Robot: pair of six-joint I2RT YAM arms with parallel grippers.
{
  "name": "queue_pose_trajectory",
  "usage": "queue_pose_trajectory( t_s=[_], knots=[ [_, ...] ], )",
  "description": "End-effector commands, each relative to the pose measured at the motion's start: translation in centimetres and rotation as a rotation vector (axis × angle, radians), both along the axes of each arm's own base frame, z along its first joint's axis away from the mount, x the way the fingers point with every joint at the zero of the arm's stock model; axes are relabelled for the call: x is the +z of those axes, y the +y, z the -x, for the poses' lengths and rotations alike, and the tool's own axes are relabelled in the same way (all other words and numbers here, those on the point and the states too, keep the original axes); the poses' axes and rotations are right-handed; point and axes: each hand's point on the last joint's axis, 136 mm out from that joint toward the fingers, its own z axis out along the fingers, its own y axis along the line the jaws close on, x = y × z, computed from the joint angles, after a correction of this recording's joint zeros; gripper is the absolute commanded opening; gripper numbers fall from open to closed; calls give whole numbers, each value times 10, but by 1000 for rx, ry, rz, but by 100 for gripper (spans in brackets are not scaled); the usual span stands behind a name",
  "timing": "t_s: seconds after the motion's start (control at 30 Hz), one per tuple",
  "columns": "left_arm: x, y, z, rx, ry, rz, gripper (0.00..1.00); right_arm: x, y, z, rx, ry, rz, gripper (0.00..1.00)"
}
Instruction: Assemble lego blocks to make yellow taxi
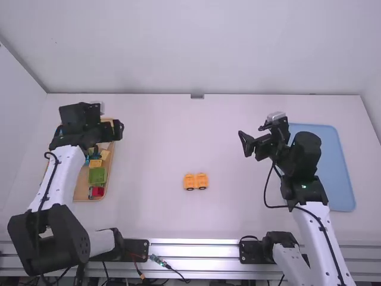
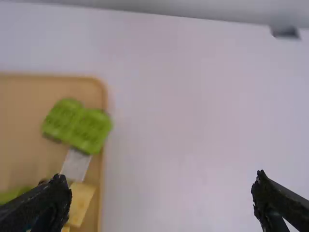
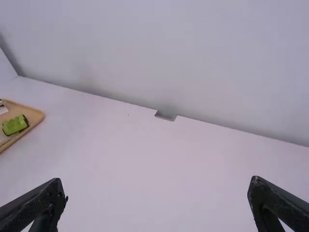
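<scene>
In the high view, an orange-yellow block piece with dark wheels [image 1: 196, 181] sits on the middle of the table. My left gripper [image 1: 120, 129] is over the wooden tray [image 1: 88, 198] of loose blocks; in the left wrist view this gripper [image 2: 161, 200] is open, its fingers wide apart with nothing between them. That view has a green block [image 2: 77, 125] and a yellow block [image 2: 80, 203] in the tray. My right gripper [image 1: 253, 144] hangs above the table right of the middle, and in the right wrist view the gripper [image 3: 157, 200] stands open and holds nothing.
A blue tray [image 1: 336, 167] lies at the right side of the table, partly behind the right arm. The wooden tray also holds a green block [image 1: 97, 175] and a red block [image 1: 98, 191]. A wall runs along the table's far edge.
</scene>
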Motion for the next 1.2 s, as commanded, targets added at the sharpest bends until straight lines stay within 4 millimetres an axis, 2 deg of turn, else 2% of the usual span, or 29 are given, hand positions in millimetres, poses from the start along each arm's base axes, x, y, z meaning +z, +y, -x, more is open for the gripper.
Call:
queue_pose_trajectory(
  t_s=[0.0,0.07,0.2,0.3,0.43,0.57,0.6,0.63,0.83,0.93,1.0,1.17],
  knots=[
    [-14,24,3,228,48,184,99,17,6,-1,21,-40,1,99],
    [-36,51,11,379,113,227,99,17,9,0,31,-40,1,99],
    [-62,66,19,427,211,225,99,17,9,0,30,-40,0,99],
    [-75,65,15,304,274,147,99,17,10,0,34,-41,1,99],
    [-81,68,5,130,303,32,99,19,14,1,44,-49,1,99],
    [-87,69,4,32,340,-24,100,24,14,0,44,-70,0,99],
    [-90,69,3,-24,350,-56,92,25,14,0,45,-74,-1,100],
    [-91,69,4,-44,352,-70,91,25,14,-1,45,-75,-1,99],
    [-105,64,5,-278,359,-188,92,28,14,-2,44,-92,-1,99],
    [-109,64,9,-301,374,-211,89,34,14,-3,45,-118,-3,99],
    [-113,67,12,-311,391,-230,80,38,15,-3,46,-135,-4,99],
    [-123,63,20,-372,408,-254,77,39,14,-4,44,-142,-3,99]
  ],
)
